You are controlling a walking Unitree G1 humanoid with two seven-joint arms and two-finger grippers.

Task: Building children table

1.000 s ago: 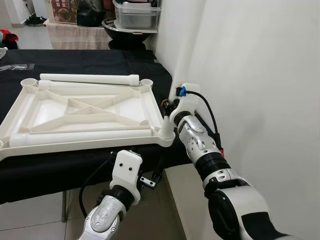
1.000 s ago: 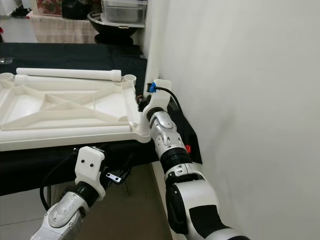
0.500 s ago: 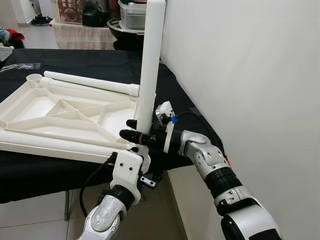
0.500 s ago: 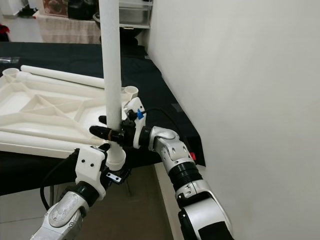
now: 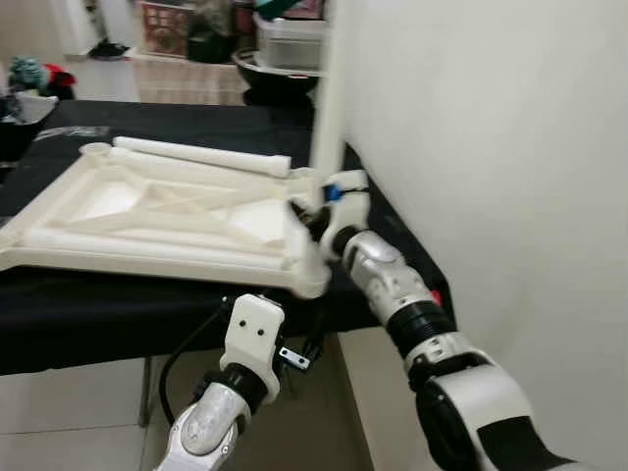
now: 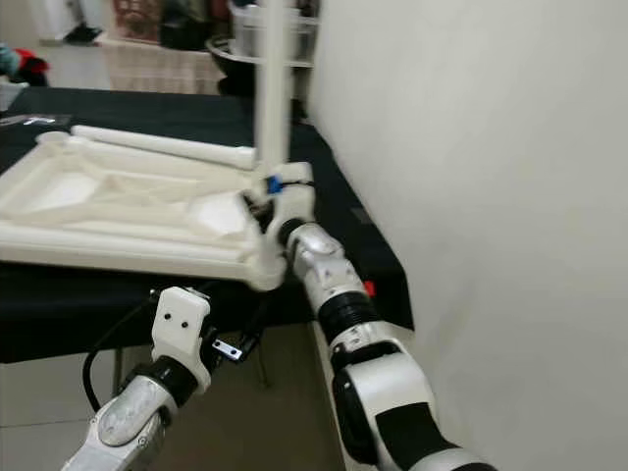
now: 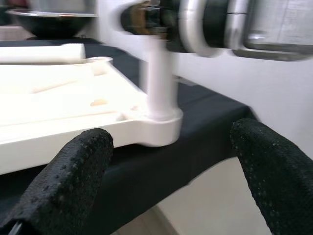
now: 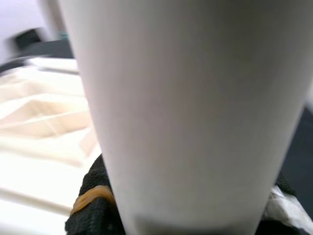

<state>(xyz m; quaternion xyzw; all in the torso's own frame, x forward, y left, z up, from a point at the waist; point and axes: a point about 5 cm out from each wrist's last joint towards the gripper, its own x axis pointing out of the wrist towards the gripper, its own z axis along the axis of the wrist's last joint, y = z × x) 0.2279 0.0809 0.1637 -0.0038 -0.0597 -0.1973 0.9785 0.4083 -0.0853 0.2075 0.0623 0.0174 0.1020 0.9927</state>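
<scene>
The white children's tabletop [image 5: 147,260] lies underside up on the black table [image 5: 98,314]. A white leg [image 6: 273,88] stands upright in its near right corner socket [image 7: 161,125]. My right gripper [image 6: 260,199] is shut on that leg just above the socket; a black finger [image 8: 93,205] presses its side. Another leg [image 5: 201,155] lies along the tabletop's far edge. My left gripper [image 7: 171,171] hangs open below the table's front edge, facing the corner, its fingertips [image 7: 73,166] wide apart with nothing between them.
A white wall [image 5: 491,118] runs close along the table's right side. Shelves with a metal bowl and bins [image 5: 285,49] stand behind the table. Tiled floor [image 5: 78,412] lies below the front edge.
The head view has swung, so the whole scene has shifted. The leg stays upright in my right gripper at the corner, and the right forearm has come back beside the table's right end.
</scene>
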